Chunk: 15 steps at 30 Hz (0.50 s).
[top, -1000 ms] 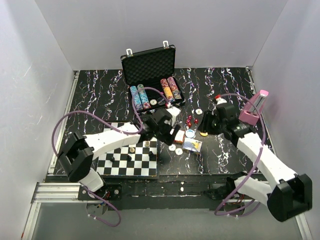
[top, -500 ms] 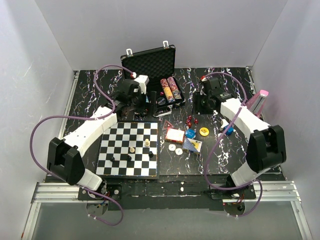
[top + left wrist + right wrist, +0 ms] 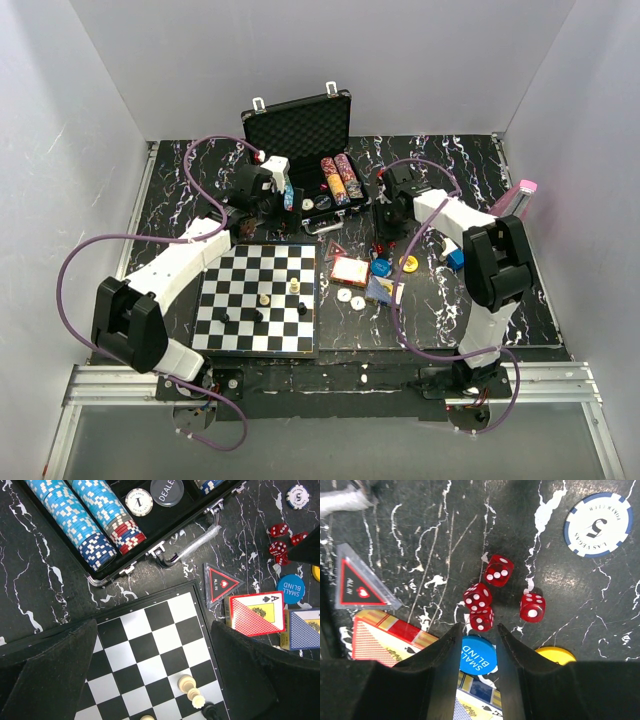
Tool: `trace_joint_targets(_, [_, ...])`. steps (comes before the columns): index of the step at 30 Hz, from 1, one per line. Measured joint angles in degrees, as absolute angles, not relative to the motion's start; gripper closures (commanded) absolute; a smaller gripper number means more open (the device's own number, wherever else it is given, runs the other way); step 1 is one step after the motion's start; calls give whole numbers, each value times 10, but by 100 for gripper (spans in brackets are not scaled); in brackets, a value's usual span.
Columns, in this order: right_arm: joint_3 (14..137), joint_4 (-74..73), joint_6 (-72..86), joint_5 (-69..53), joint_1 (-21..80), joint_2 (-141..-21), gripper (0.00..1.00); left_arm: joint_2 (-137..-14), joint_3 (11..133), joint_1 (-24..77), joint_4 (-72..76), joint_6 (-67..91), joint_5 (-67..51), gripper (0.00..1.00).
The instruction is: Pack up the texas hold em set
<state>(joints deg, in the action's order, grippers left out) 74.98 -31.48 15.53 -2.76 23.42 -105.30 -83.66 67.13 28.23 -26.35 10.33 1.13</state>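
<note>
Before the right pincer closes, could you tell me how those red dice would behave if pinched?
The red dice look small, hard and glossy, so one may squirt out of a loose pinch. They lie close together; a nudge could scatter several. As cubes, they should tumble, not roll far.

We see plain white walls (image 3: 90, 120) enclosing a black, white-veined tabletop (image 3: 180, 195), a metal rail (image 3: 110, 383) along its near edge.

Bright, even overhead light, soft short shadows beside the dice (image 3: 499, 570), faint sheen on the bench (image 3: 180, 200), left tool (image 3: 154, 625) fingers dark and out of focus.
</note>
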Motion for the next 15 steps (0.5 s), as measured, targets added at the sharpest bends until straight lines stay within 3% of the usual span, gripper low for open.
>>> trace_joint_targets(15, [758,-320,119,16,261,-1073,59,-833,671,282,-263,100,11,2])
